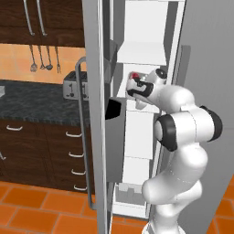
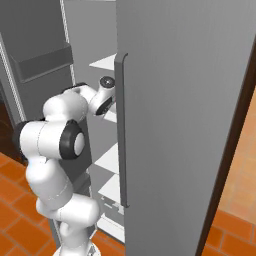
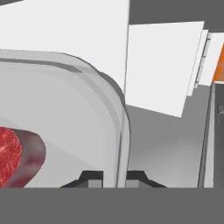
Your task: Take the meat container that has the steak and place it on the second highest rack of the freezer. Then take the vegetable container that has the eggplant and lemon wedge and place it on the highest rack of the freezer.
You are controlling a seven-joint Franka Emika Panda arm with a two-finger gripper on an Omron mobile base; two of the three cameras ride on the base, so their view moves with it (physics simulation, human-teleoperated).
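Your fingers (image 3: 115, 178) pinch the right rim of the clear container (image 3: 65, 113) holding the steak (image 3: 9, 156); it lies left of them, already inside the freezer (image 1: 141, 55) over a rack.

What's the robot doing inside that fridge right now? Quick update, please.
Gripper shut on meat container rim, arm reaching into the freezer. Steak in the container. Nothing seen blocking the shelves.

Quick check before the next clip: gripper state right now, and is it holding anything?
Gripper: closed on the rim of the meat container with the steak inside, within the freezer.
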